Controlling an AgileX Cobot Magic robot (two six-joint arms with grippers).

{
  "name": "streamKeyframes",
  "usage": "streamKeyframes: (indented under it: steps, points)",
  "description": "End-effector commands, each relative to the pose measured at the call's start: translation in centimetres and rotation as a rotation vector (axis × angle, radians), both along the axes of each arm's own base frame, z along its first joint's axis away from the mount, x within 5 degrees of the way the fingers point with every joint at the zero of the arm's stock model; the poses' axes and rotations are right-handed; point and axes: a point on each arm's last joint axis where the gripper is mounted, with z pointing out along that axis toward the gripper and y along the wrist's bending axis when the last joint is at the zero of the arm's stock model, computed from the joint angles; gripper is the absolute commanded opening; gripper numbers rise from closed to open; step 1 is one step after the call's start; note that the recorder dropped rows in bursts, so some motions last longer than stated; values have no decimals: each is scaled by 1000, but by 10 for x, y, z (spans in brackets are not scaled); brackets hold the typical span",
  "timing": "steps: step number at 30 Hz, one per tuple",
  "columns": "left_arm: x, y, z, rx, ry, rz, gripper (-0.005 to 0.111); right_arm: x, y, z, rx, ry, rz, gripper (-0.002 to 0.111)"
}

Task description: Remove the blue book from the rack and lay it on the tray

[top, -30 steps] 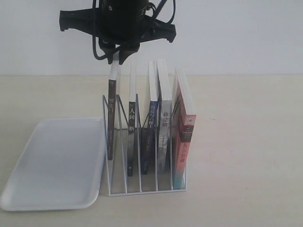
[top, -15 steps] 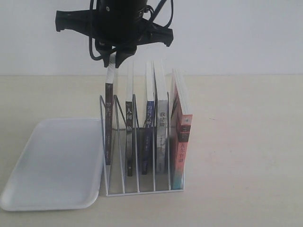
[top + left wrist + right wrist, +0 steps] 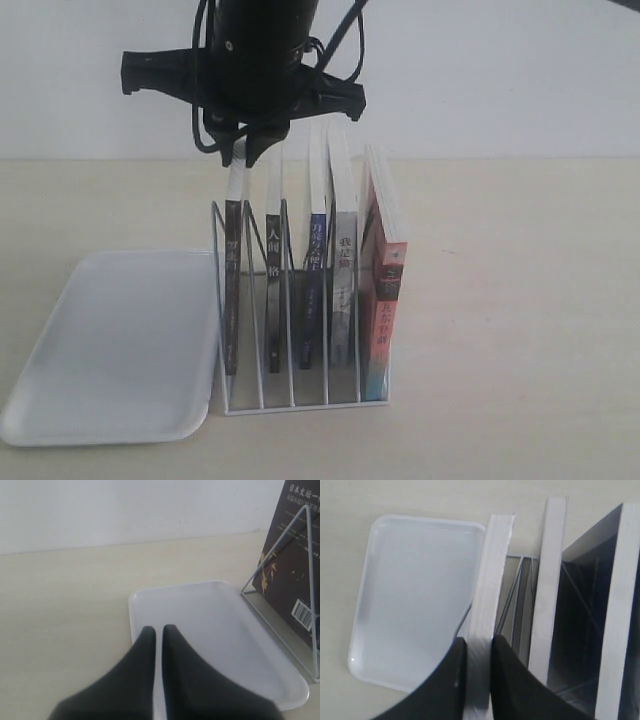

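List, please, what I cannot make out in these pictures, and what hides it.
- Blue book: the exterior view shows only its spine; neighbouring books hide the covers.
- Held book: the right wrist view shows only page edges at the right pincer; its cover is hidden.
- Right arm: exterior view, cut off by the top edge.
- Tray: left wrist view, one end hidden behind the left pincer.
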Motion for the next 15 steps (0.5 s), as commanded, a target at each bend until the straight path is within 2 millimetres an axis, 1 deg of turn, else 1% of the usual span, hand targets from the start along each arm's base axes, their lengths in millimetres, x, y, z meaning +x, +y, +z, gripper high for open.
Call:
streamKeyframes:
  steps: [1, 12, 13, 15]
  points:
    - [0, 0, -1, -6, -1, 5, 5, -3, -4, 4, 12, -2, -4, 0]
    - [0, 0, -1, -6, -1, 5, 5, -3, -4, 5, 4, -9, 8, 0]
    - [0, 0, -1, -6, -1, 5, 5, -3, -4, 5, 2, -11, 8, 2]
    - [0, 0, -1, -6, -1, 5, 5, -2, -4, 5, -1, -14, 11, 11]
